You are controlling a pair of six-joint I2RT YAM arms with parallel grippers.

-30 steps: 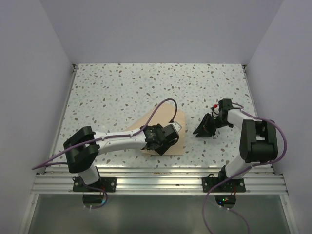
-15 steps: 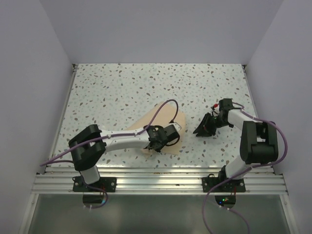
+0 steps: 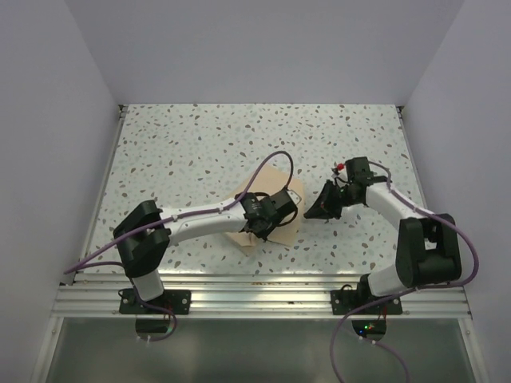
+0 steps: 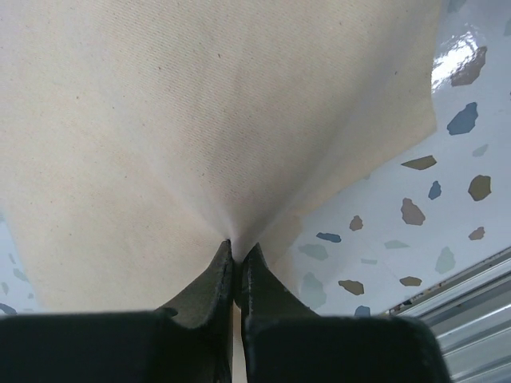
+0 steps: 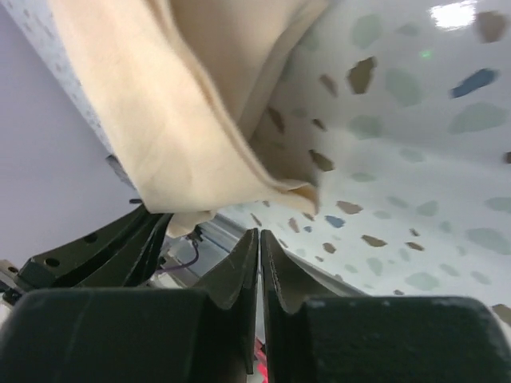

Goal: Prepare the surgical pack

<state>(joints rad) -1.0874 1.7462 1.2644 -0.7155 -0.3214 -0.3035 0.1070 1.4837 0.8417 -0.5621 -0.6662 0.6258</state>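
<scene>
The surgical pack (image 3: 275, 185) is a tan cloth bundle lying near the table's front middle. My left gripper (image 3: 279, 219) reaches over it from the left. In the left wrist view that gripper (image 4: 234, 243) is shut, pinching a puckered fold of the pack's cloth (image 4: 200, 120) at its tips. My right gripper (image 3: 310, 214) hovers just right of the pack, pointing at its right edge. Seen from the right wrist, the gripper (image 5: 259, 233) is shut with nothing between the fingers. A drooping corner of the cloth (image 5: 184, 120) hangs just ahead and above. No tray or instruments show.
The speckled table (image 3: 200, 152) is walled on the left, back and right. A metal rail (image 3: 255, 291) runs along the near edge by both arm bases. The left arm's purple cable (image 3: 275, 157) loops above the pack.
My left gripper has closed on the cloth. The right arm has swung left toward the pack and its jaws have closed.
</scene>
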